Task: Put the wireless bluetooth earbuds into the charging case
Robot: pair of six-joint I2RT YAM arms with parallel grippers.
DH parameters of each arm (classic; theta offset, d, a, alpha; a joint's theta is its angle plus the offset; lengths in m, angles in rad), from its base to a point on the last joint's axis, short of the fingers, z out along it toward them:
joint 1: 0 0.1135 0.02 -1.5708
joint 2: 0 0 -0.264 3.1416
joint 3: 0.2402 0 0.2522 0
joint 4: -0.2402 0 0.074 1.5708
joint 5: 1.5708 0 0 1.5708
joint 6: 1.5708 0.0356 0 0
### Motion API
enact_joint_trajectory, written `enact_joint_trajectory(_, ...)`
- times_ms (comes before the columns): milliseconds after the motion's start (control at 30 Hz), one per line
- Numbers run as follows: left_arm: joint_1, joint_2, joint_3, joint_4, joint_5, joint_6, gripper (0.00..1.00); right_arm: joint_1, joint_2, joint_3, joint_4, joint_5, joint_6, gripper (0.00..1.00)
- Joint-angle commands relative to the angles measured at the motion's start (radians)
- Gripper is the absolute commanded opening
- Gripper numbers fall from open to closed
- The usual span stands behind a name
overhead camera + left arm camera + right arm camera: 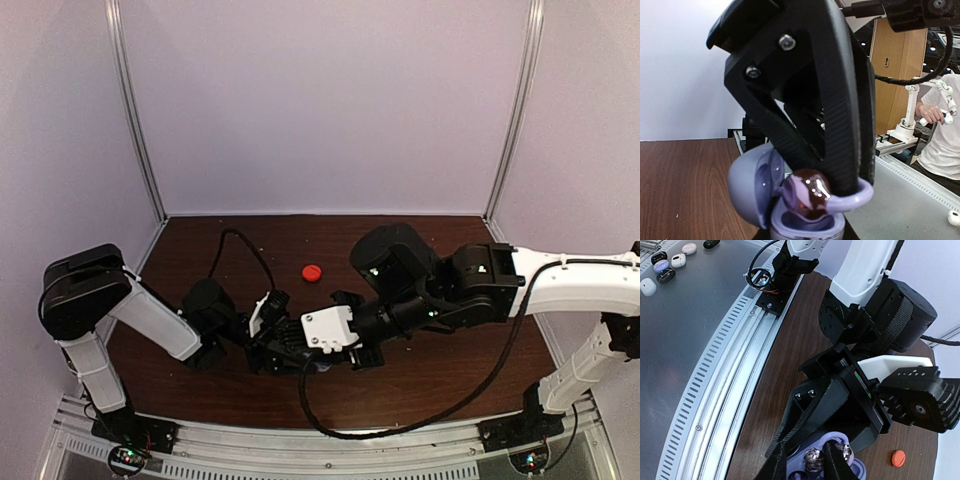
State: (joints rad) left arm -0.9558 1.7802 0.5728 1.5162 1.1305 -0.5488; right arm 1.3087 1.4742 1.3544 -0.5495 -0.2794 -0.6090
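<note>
Squarely between the jaws of the right hand (805,469) sits the earbud (814,458).

Right gripper (806,469) fingers (840,110): black plastic, matt, with fine ribbed layer lines. Screws (786,42) up the finger from the jaws: shiny bare metal. Earbud (807,192) at the jaws: glossy, translucent reddish-purple, bright highlights. Case (747,185) under the jaws: lavender plastic, smooth, soft satin sheen. Table (685,180) beside the jaws: dark brown wood, visible grain, low sheen. Rail (715,385) well off from the jaws: slotted grey metal, dull brushed look. Wrist cover (328,326) behind the jaws: white smooth plastic. Cable (900,79) above the jaws: black, ribbed sheath. Red disc (312,271) beyond the jaws: looks like matt plastic.
</note>
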Motion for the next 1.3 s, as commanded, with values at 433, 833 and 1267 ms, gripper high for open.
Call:
enact_joint_trajectory(433, -0.009, 0.007, 0.036, 0.034, 0.020, 0.001, 0.00, 0.001, -0.044, -0.050, -0.013, 0.039, -0.005, 0.18)
enact_joint_trajectory(833, -0.009, 0.005, 0.040, 0.031, 0.026, 0.001, 0.00, 0.000, -0.052, -0.058, 0.008, 0.090, 0.002, 0.27)
enact_joint_trajectory(1267, -0.015, 0.013, 0.045, 0.030, 0.044, 0.002, 0.00, -0.003, -0.011, -0.029, 0.020, 0.083, -0.014, 0.26)
